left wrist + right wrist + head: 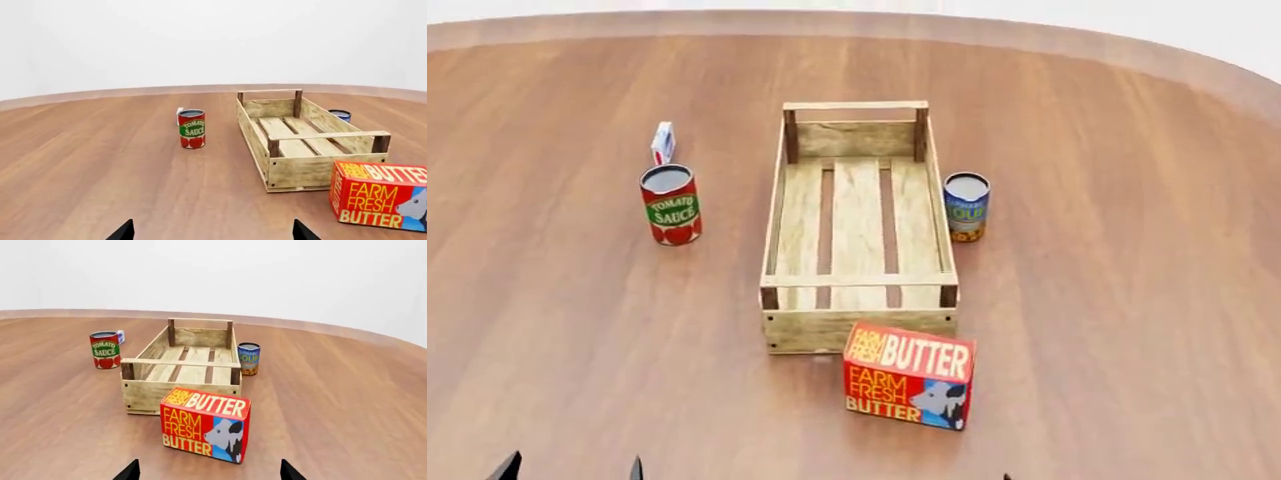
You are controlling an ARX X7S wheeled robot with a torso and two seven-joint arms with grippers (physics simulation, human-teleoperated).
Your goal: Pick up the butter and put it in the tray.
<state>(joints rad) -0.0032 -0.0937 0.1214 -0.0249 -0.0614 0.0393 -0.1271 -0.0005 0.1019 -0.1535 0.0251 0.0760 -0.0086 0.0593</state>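
I log the butter (909, 374): red-orange carton, yellow and white lettering, blue panel with grey cow. The tray (783, 215): pale wood slats, darker brown corner posts. Tomato sauce can (671, 206): red with green band, white lettering. Soup can (966, 207): blue above, yellow-orange below. Small box (662, 142): white and blue. Table (1121, 260): reddish-brown wood grain.

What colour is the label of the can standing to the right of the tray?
The can beside the tray has a blue label with yellow below; the head view shows it best.
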